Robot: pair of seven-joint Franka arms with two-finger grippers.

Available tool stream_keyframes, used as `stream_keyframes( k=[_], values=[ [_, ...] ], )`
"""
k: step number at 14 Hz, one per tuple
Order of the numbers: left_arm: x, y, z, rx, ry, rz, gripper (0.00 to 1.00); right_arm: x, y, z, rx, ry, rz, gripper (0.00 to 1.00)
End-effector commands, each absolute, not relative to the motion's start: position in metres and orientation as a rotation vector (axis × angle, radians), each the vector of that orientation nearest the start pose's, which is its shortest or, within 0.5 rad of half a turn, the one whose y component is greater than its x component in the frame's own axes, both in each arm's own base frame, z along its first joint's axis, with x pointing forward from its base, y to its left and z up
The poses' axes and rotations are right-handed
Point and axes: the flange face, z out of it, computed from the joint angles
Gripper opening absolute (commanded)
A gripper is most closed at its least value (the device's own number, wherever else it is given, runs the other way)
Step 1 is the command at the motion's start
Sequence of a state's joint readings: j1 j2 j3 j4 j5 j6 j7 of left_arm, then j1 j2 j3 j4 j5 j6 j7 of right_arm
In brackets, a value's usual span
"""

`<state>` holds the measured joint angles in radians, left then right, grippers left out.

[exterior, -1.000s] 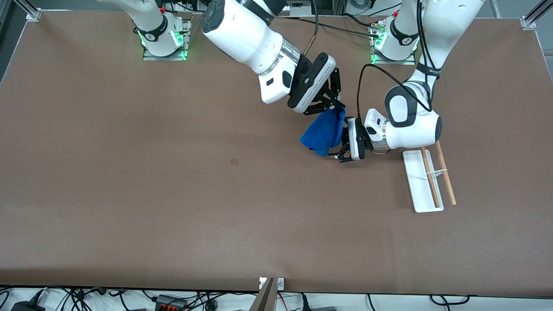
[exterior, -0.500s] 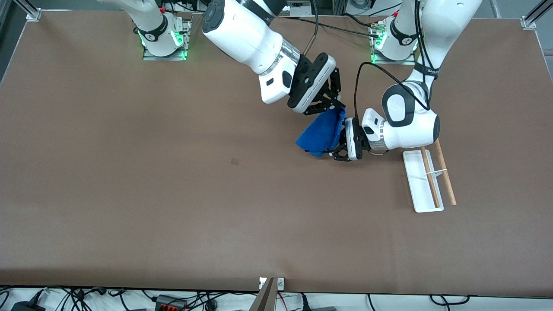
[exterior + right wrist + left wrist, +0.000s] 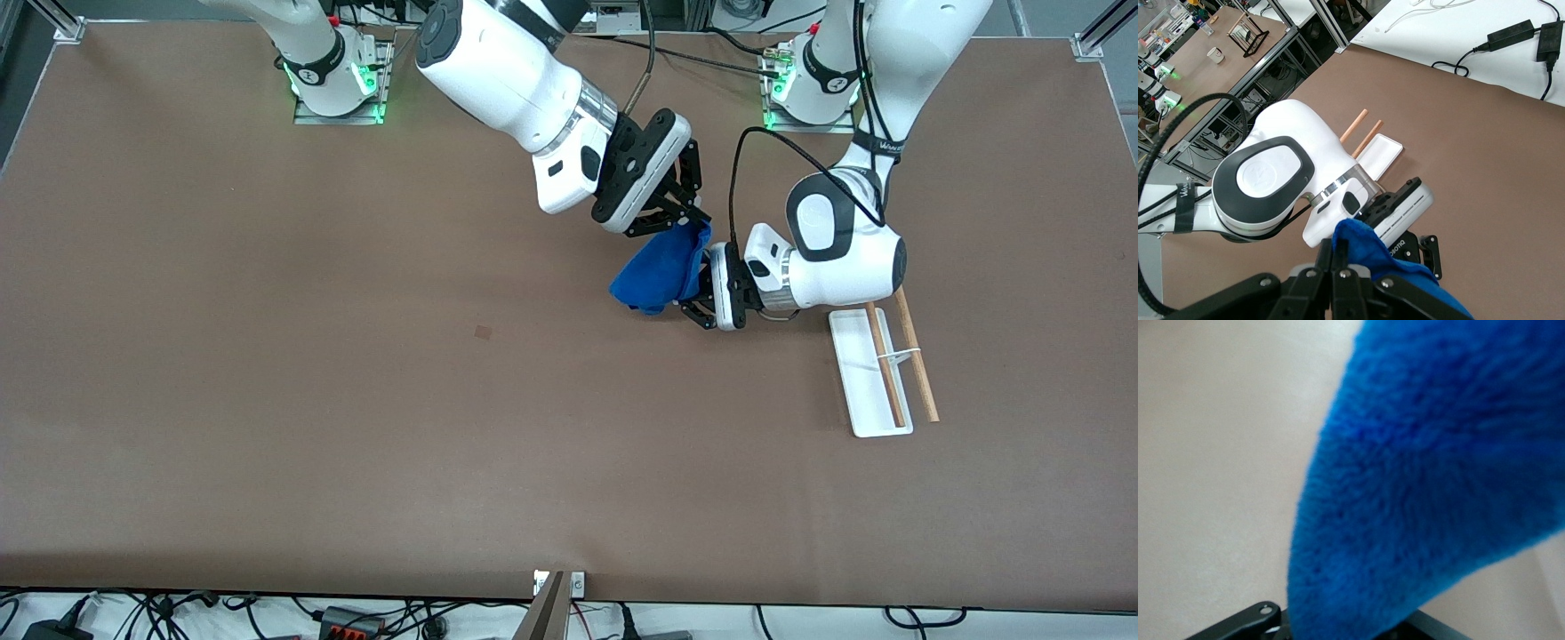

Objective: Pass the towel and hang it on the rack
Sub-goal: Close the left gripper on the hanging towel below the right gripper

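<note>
The bright blue towel (image 3: 660,272) hangs bunched in the air over the table's middle, held by both grippers. My right gripper (image 3: 699,220) is shut on its upper corner; in the right wrist view the fingers (image 3: 1332,257) pinch the towel (image 3: 1368,243) tip. My left gripper (image 3: 694,292) comes in sideways from the rack's end and is shut on the towel's lower part, and the towel (image 3: 1425,473) fills its wrist view. The rack (image 3: 858,378) stands on the table by the left arm, with a white base and two wooden rods (image 3: 915,354).
A small dark mark (image 3: 483,332) lies on the brown table toward the right arm's end. Both arm bases (image 3: 338,80) stand along the table's edge farthest from the front camera. Cables and power bricks (image 3: 347,622) lie off the table's nearest edge.
My left gripper moved in a little toward the towel and its fingers closed on the cloth. The towel's lower part got drawn together. My right arm stayed still.
</note>
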<state>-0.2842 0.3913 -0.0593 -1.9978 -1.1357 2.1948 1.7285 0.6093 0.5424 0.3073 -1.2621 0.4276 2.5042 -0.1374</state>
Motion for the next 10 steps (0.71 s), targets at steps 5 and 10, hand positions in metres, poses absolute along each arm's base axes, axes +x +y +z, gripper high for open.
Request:
stream_keyframes(
  k=[5,10],
  values=[
    [0.569,-0.218,0.266,1.864,-1.406,0.523,0.01,0.517,0.558,0.536,-2.221,-0.809,-0.579,1.00],
    [0.577,-0.183,0.270,1.885,-1.453,0.467,0.01,0.541,0.523,0.532,-2.363,-0.882,-0.539,1.00]
  ],
)
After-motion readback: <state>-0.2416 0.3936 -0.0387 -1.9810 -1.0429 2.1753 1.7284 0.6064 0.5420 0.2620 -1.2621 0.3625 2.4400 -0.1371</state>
